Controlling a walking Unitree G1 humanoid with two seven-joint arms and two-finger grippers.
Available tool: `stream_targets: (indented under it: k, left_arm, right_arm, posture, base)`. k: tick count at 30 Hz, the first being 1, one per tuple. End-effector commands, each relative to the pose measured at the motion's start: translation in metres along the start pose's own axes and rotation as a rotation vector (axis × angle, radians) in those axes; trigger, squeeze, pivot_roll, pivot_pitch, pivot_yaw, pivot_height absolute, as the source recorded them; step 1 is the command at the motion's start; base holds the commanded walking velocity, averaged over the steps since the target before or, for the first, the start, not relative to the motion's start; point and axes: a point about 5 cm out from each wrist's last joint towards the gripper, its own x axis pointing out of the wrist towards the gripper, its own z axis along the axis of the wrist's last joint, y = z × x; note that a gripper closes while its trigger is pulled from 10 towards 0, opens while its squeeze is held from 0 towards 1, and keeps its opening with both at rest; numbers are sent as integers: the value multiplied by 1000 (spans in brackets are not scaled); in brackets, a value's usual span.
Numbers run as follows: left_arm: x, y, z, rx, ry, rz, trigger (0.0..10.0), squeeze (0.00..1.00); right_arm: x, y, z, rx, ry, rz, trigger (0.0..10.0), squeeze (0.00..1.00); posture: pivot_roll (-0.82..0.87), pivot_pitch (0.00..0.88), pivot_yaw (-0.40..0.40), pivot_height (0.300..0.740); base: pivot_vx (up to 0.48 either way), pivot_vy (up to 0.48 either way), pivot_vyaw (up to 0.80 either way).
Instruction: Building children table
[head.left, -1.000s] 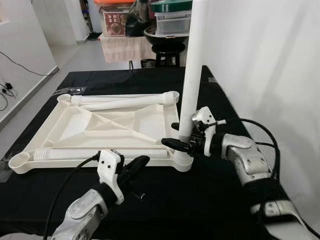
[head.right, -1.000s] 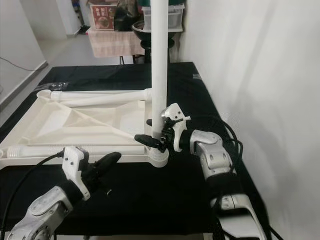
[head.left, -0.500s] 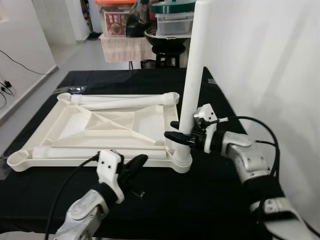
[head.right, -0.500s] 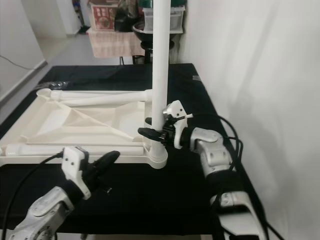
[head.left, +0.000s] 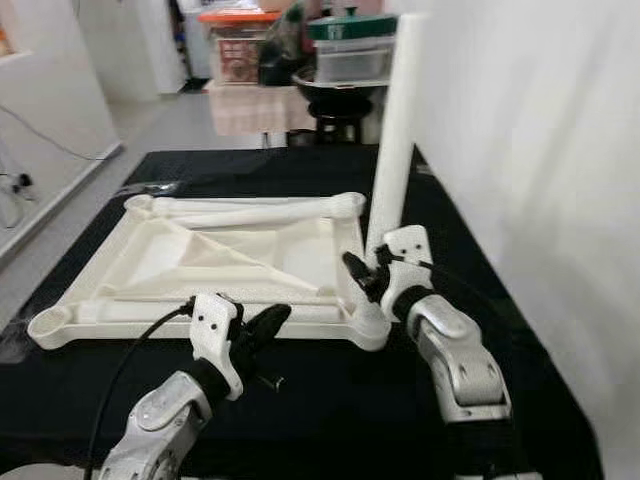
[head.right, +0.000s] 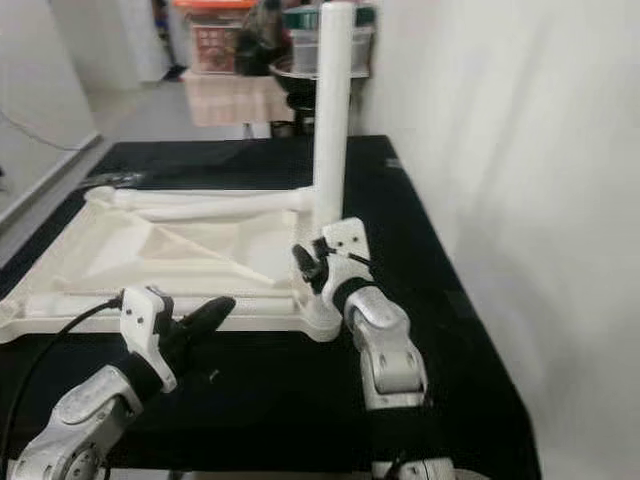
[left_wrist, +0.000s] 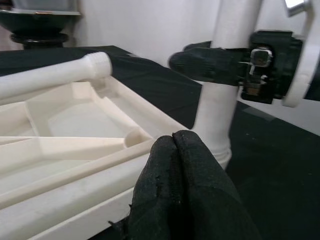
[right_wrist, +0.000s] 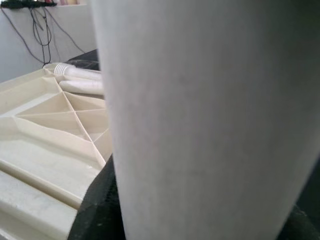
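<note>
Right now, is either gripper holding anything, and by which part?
The right gripper clamps the upright table leg low down, just above its corner socket in the upturned tabletop. The left gripper is shut on nothing.

A black-covered table (head.left: 480, 260) carries the upturned white tabletop (head.left: 200, 265), lying flat on it.

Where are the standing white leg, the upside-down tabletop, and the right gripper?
standing leg (head.left: 393, 130), left eye view, mid-shaft.
tabletop (head.left: 180, 262), left eye view, ribbed underside.
right gripper (head.left: 366, 272), left eye view, between its black fingertips at the leg's base.
</note>
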Motion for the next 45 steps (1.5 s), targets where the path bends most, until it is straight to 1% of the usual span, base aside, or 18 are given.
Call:
stream_targets:
  k: [1,4,6,7,9,10,14,15,19,23,24,32,39,40,41,42,43,45]
  left_arm:
    - [-3,3,-5,-11,22,26,10000,0]
    - [-1,2,-6,-26,25,8,10000,0]
    - [-1,2,-6,-30,26,2,10000,0]
    - [-1,1,-7,-32,32,-11,10000,0]
    - [-1,1,-7,-32,32,-11,10000,0]
    - [0,1,-8,-33,40,-27,10000,0]
    - [0,0,-9,-27,49,-43,10000,0]
    - [-6,-11,-12,3,77,-130,10000,0]
    - [-10,-18,-13,11,90,-185,10000,0]
    - [-27,-40,-14,-73,129,-349,10000,0]
    - [-30,-40,-13,-37,122,-336,10000,0]
    - [-33,-30,-11,139,49,-149,10000,0]
    - [-36,-22,-10,177,51,-40,10000,0]
    - [-39,-20,-10,177,53,-10,10000,0]
    - [-39,-20,-10,177,53,-10,10000,0]
    - [-42,-19,-9,166,56,3,10000,0]
    - [-43,-18,-10,147,59,2,10000,0]
    - [-43,-18,-10,147,59,2,10000,0]
  right_arm:
    - [6,8,-6,30,27,181,10000,1000]
    - [4,18,12,-8,-63,418,10000,1000]
    - [2,19,16,-17,-78,452,10000,1000]
    - [1,18,18,-43,-84,530,10000,459]
    - [1,18,18,-43,-84,530,10000,459]
    - [1,15,17,-75,-73,609,10000,0]
    - [2,11,14,-113,-55,682,10000,0]
    - [10,1,15,-114,-14,820,10000,0]
    - [12,-1,16,-106,-5,853,10000,0]
    - [18,-12,11,-89,34,853,10000,0]
    - [18,-16,9,-68,37,837,0,0]
    - [-2,-45,-19,-3,52,711,0,0]
    - [-18,-63,-37,-55,127,521,0,0]
    - [-25,-68,-47,-81,197,306,0,0]
    - [-25,-68,-47,-81,197,306,0,0]
    - [-35,-63,-51,-65,213,19,0,0]
    - [-48,-47,-53,-28,229,-120,0,0]
    - [-48,-47,-53,-28,229,-120,0,0]
  posture:
    - [-73,0,7,740]
    - [-70,0,8,740]
    - [-70,0,8,740]
    - [-66,0,9,740]
    - [-66,0,9,740]
    - [-48,0,5,740]
    - [-37,0,-2,740]
    - [-27,0,-7,740]
    - [-27,0,-7,740]
    - [-24,0,-6,740]
    - [-23,0,-7,740]
    - [-39,0,4,740]
    - [-49,0,7,740]
    - [-44,0,1,740]
    - [-44,0,1,740]
    - [-58,0,13,740]
    - [-63,0,25,740]
    - [-63,0,25,740]
  base:
    - [0,0,0]
    - [0,0,0]
    - [0,0,0]
    - [0,0,0]
    - [0,0,0]
    - [0,0,0]
    - [0,0,0]
    - [0,0,0]
    - [0,0,0]
    - [0,0,0]
    - [0,0,0]
    - [0,0,0]
    - [0,0,0]
    - [0,0,0]
    - [0,0,0]
    - [0,0,0]
    - [0,0,0]
    - [0,0,0]
